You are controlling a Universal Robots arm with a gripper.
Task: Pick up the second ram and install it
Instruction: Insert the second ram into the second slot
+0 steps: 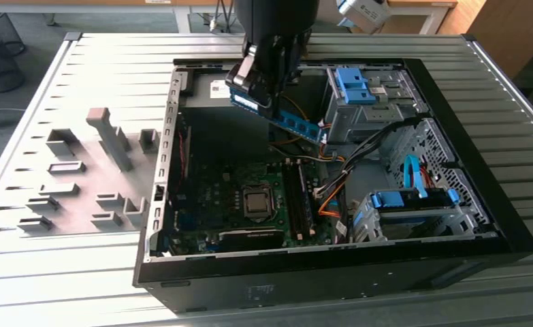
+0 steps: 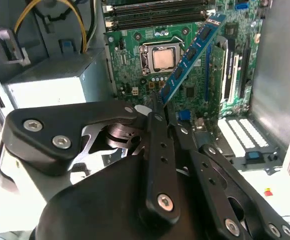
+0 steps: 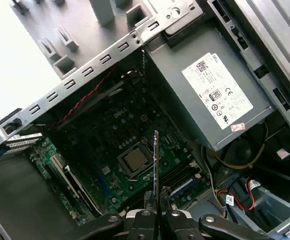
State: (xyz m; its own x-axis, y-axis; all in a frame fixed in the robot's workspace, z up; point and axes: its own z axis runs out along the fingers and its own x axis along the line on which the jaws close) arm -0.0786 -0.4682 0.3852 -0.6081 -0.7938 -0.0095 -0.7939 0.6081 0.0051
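claw (image 2: 157,107) clamped on middle of RAM stick (image 2: 189,52) | stick tilted, in air over motherboard (image 2: 135,65) w/ CPU socket (image 2: 162,58) | open PC case (image 1: 484,225) on desk (image 1: 111,75) | gray blocks (image 1: 84,170) by case, exterior view's left

Daylight falls unevenly in the exterior view, pale on the slatted worktop (image 1: 84,61), while the computer case (image 1: 484,225) interior lies in shadow. In the first wrist view the worktop's gray fixture blocks (image 3: 60,42) wash out toward white glare. In the second wrist view the hand (image 2: 154,107) looms dark and fairly sharp.
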